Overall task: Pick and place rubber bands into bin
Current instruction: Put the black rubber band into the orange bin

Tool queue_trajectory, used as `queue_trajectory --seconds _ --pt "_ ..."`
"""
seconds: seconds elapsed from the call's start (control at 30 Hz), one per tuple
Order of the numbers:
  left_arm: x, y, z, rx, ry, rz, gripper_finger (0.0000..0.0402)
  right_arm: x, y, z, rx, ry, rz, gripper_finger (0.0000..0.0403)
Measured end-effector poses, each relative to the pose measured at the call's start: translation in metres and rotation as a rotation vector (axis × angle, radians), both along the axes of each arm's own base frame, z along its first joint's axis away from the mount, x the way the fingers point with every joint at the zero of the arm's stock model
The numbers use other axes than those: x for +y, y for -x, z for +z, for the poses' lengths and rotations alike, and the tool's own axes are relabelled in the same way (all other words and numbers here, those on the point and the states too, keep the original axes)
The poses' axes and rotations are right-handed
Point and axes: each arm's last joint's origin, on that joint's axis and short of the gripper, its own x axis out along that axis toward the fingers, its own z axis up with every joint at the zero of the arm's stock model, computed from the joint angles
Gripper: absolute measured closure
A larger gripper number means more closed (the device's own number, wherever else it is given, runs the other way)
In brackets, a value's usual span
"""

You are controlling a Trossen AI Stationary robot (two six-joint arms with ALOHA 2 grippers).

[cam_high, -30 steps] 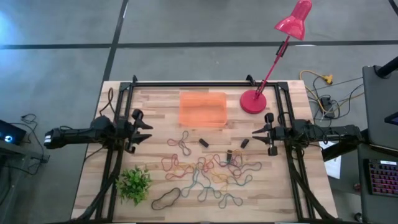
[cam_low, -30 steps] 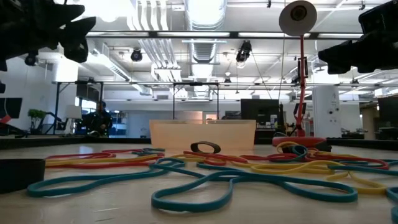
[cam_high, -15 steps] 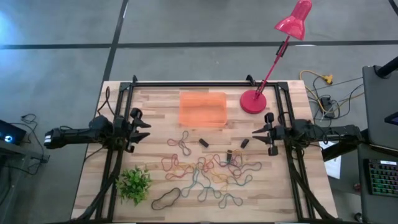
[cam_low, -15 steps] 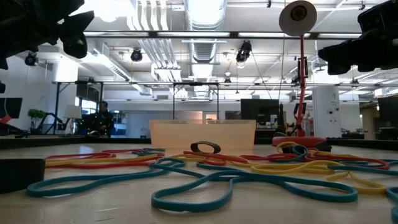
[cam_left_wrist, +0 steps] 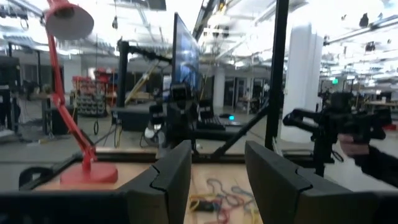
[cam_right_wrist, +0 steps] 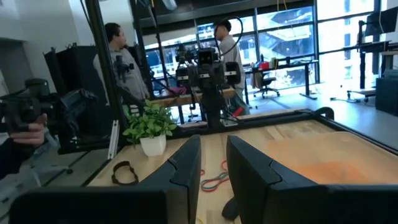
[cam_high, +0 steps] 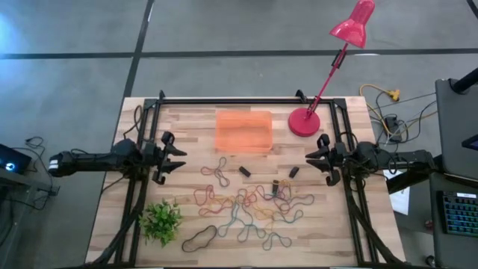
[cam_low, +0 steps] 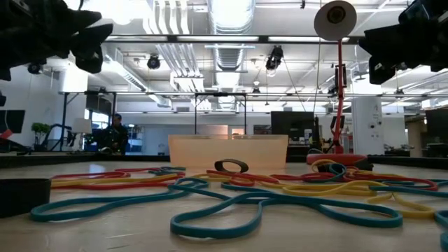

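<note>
Rubber bands (cam_high: pixel 246 208) in red, orange, yellow, green, blue and black lie loose and tangled on the wooden table's middle and near part; in the low view these bands (cam_low: pixel 231 203) rest flat on the wood. The bin (cam_high: pixel 243 131), a shallow orange tray, stands beyond them toward the far edge. My left gripper (cam_high: pixel 179 157) hangs over the table's left side, raised, roughly level, open and holding nothing (cam_left_wrist: pixel 217 155). My right gripper (cam_high: pixel 309 158) hangs over the right side facing it, open by a narrow gap and holding nothing (cam_right_wrist: pixel 213 146).
A red desk lamp's round base (cam_high: pixel 304 122) stands right of the bin. A small green plant (cam_high: pixel 161 220) sits at the near left. Small dark pieces (cam_high: pixel 244 171) lie among the bands. A black frame (cam_high: pixel 246 100) rims the table. People (cam_right_wrist: pixel 118 56) stand beyond it.
My right gripper has rolled about its own pointing line and tipped its fingers a little upward, staying over the table's right side. The bands and the bin have kept still.
</note>
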Motion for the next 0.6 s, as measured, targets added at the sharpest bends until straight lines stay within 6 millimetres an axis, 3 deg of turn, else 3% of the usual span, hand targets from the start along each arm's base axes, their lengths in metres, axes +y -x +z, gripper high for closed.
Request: queue_trajectory --seconds 0.2,0.4,0.6 --pt "0.002 -0.006 -0.007 0.074 0.004 0.044 0.0266 0.000 0.000 0.000 0.001 -0.004 0.000 0.0335" --pt "0.008 -0.009 -0.010 0.102 0.034 0.238 0.0266 0.000 0.000 0.000 0.003 0.000 -0.005 0.0335" --pt "0.008 -0.012 -0.014 0.148 0.041 0.260 0.0266 -0.009 -0.001 -0.006 0.062 -0.107 -0.324 0.0335"
